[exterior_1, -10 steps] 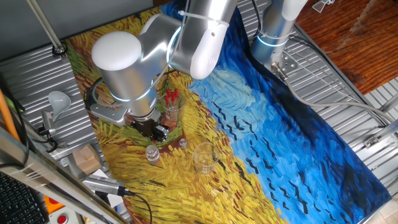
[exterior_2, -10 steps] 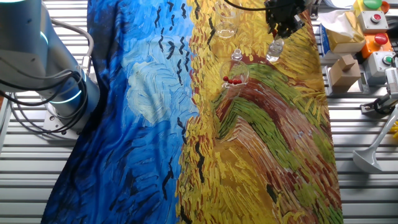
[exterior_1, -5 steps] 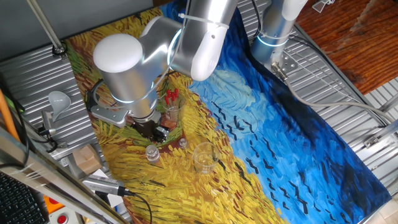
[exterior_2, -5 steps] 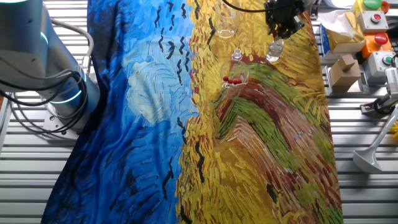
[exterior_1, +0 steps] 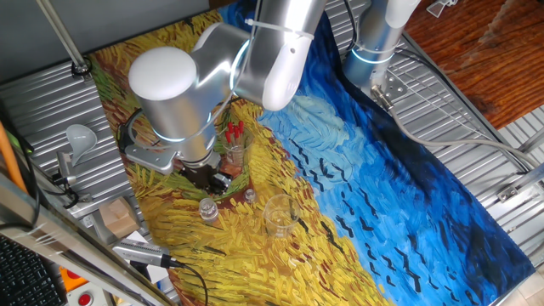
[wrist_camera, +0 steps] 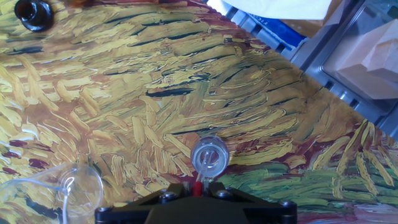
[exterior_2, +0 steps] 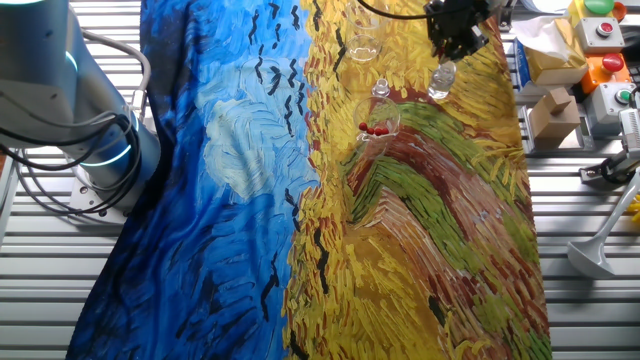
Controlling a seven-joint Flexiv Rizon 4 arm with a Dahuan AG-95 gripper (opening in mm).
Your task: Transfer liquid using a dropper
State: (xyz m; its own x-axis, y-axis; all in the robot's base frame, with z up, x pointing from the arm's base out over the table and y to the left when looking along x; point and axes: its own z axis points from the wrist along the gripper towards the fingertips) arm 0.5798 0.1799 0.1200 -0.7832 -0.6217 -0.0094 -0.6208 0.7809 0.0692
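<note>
The pincer [wrist_camera: 196, 190] is clamping a red-bulbed dropper [wrist_camera: 197, 186]; it is hovering over a small clear vial [wrist_camera: 209, 158] on the tabletop [wrist_camera: 124, 106].

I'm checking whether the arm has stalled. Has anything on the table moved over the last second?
Nothing visibly changed. The gripper hangs in the same spot over the small vial, and the beaker of red-bulbed droppers and the empty beaker stand where they were.

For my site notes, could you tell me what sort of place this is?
Probably a robotics lab bench: a ribbed metal table under a painted cloth, push-button boxes at its edge, small glass beakers.
</note>
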